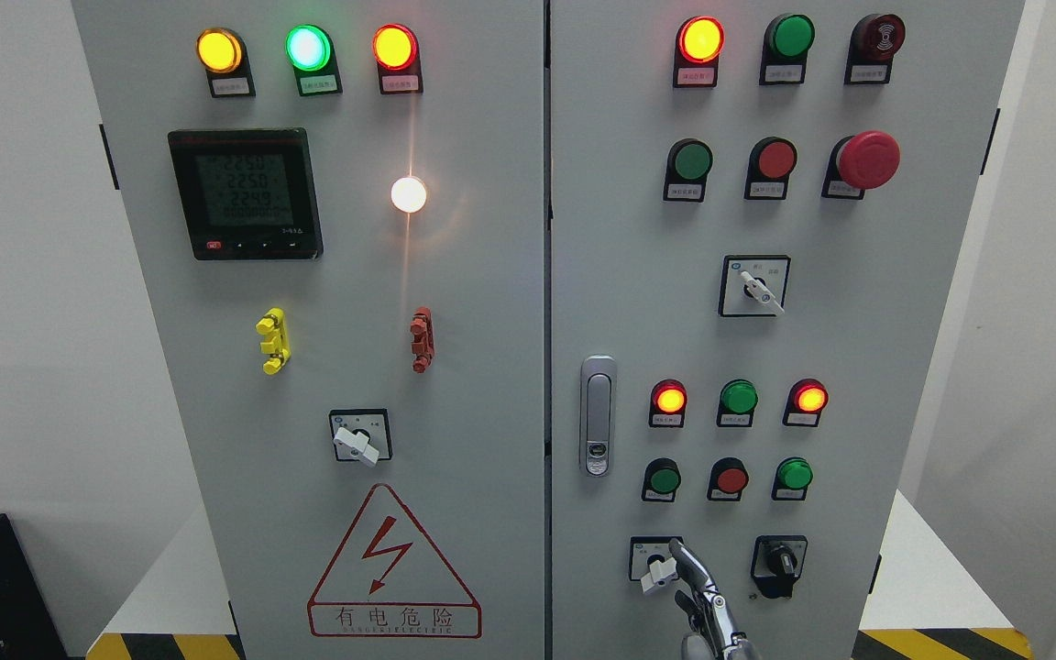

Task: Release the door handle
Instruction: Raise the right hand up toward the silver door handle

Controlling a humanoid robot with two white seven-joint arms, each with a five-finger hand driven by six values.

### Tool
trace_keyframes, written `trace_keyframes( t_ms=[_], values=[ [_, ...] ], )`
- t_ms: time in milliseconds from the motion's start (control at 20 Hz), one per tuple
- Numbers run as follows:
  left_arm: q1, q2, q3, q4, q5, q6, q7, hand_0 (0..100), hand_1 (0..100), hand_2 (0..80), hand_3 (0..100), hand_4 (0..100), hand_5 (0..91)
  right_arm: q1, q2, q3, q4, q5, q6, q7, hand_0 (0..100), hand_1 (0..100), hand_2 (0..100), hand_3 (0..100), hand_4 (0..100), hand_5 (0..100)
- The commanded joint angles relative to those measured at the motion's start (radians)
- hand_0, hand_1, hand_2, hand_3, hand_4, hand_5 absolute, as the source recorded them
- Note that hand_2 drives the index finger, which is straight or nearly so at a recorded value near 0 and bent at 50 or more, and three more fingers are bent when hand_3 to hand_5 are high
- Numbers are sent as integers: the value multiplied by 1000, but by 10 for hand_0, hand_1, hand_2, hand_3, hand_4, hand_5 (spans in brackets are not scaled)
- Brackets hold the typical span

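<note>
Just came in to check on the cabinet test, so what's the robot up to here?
A robot hand rises from the bottom edge in front of the right cabinet door, one finger extended beside the white selector switch at the lower left. The door handle above is untouched and lies flush; both doors look closed.

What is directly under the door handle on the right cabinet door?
Under the door handle is bare grey panel. Lower right sits a white-knobbed rotary switch, which a robot hand's raised finger partly covers. Which arm the hand belongs to cannot be seen.
</note>
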State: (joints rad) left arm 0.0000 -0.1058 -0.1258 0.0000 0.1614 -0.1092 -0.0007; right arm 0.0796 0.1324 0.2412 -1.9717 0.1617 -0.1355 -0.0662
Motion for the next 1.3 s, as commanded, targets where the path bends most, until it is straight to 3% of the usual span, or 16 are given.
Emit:
trace_keyframes(
  t_ms=[0,451,551,601,651,701,801,851,1052,1252],
  values=[
    [-26,0,0,29,0,0,1,120,556,0,0,0,0,0,-1,0,-21,-4,1,0,294,0,0,80,94,61],
    [-26,0,0,29,0,0,1,120,556,0,0,0,0,-3,-1,1,-23,9,4,2,274,0,0,117,121,68],
    [-26,0,0,29,0,0,1,120,556,0,0,0,0,-11,-1,1,-23,24,14,0,250,136,0,252,295,192],
    [-26,0,0,29,0,0,1,120,556,0,0,0,0,-17,-1,1,-24,51,22,0,268,196,0,407,436,324],
    [-26,0,0,29,1,0,1,120,556,0,0,0,0,-21,-1,0,-24,102,24,0,277,228,0,460,491,392],
    [-26,0,0,29,0,0,1,120,556,0,0,0,0,-26,-1,-2,-23,166,25,0,303,264,0,562,617,596],
    [-26,0,0,29,0,0,1,120,556,0,0,0,0,-29,-2,-2,-19,298,25,-3,319,279,0,623,705,702],
    [-26,0,0,29,0,0,1,120,556,0,0,0,0,-32,-2,-2,-18,349,25,-6,337,305,0,740,821,835],
    [-26,0,0,29,1,0,1,120,556,0,0,0,0,-70,-1,0,-13,453,39,-12,364,309,0,884,930,1000],
    [-26,0,0,29,0,0,1,120,556,0,0,0,0,-115,1,9,4,648,43,-32,349,298,0,929,972,1000]
  ],
)
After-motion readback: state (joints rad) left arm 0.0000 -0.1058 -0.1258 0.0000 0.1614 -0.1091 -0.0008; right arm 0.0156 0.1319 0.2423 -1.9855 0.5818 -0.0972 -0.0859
